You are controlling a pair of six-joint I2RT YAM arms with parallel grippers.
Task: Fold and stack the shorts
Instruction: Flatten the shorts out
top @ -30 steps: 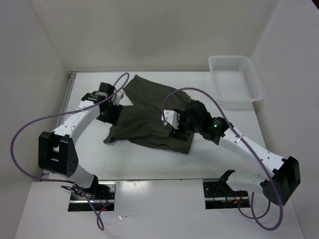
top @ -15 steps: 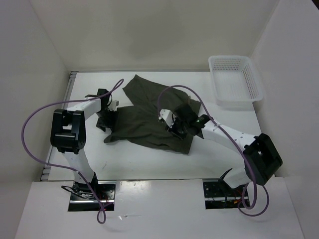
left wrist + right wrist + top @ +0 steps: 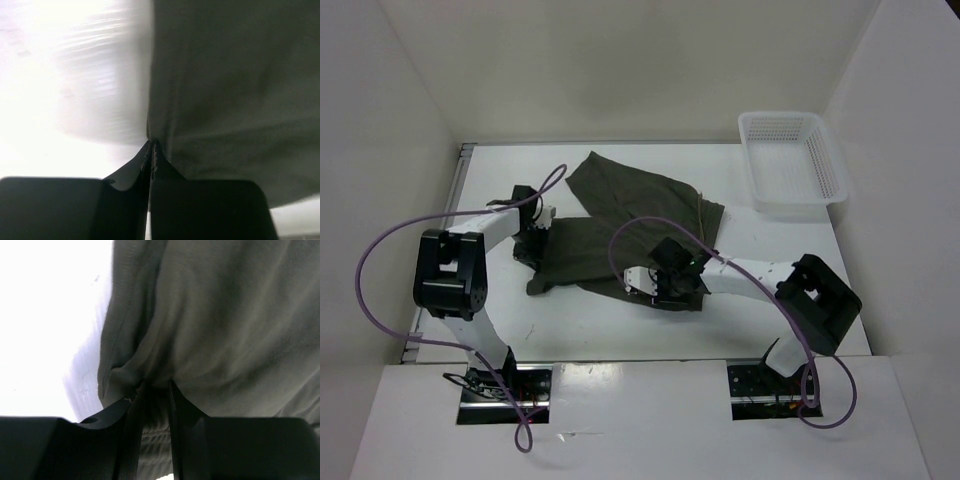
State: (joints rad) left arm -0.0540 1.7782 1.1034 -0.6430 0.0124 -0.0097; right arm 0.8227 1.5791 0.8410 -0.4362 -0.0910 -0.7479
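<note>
Grasp step. Shorts (image 3: 620, 220) lie rumpled on the counter (image 3: 590, 330). Left jaws pressed together on their left edge; right jaws pinch the near hem. Next, I judge: lift both together, fold across.

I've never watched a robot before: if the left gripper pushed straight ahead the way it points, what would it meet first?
The shorts: the left gripper is shut on their edge, and more of the same cloth lies straight ahead, though depth is hard to judge.
</note>
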